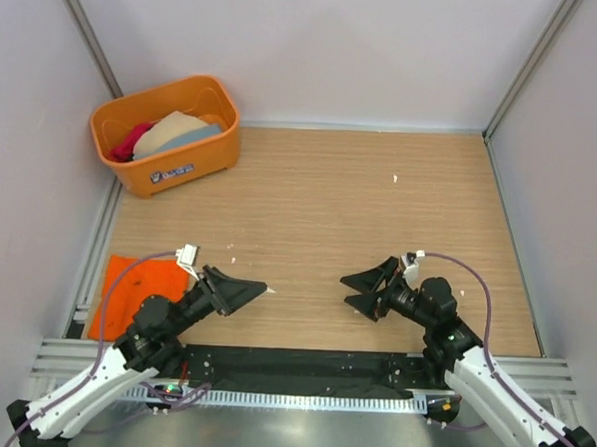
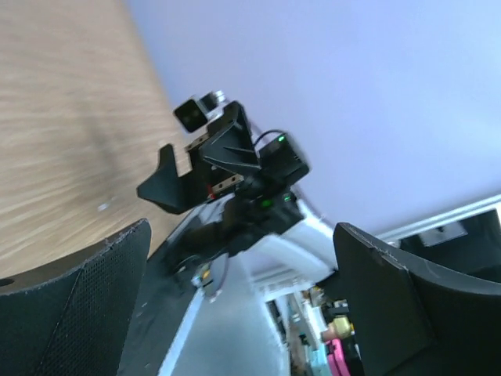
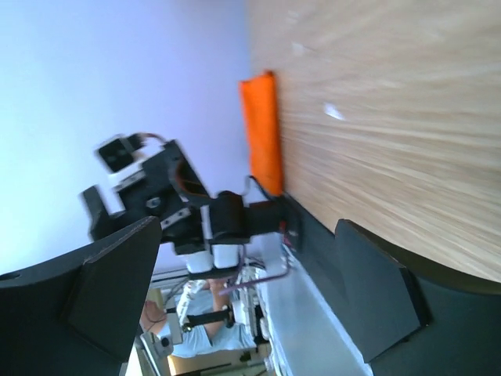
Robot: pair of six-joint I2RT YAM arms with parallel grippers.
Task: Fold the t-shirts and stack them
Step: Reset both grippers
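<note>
A folded bright orange t-shirt (image 1: 125, 287) lies flat at the table's near left corner, partly under my left arm; it also shows edge-on in the right wrist view (image 3: 261, 133). More shirts, crimson-pink (image 1: 131, 140), beige (image 1: 168, 132) and grey-blue (image 1: 195, 135), lie bunched in the orange tub (image 1: 166, 172). My left gripper (image 1: 243, 292) is open and empty, just right of the orange shirt. My right gripper (image 1: 365, 289) is open and empty at the middle right. The two grippers face each other.
The orange plastic tub stands at the far left corner. Purple walls close in the table on three sides, with metal rails (image 1: 95, 243) along the left edge. Small white specks (image 1: 395, 178) lie on the wood. A black and metal base strip (image 1: 301, 369) runs along the near edge.
</note>
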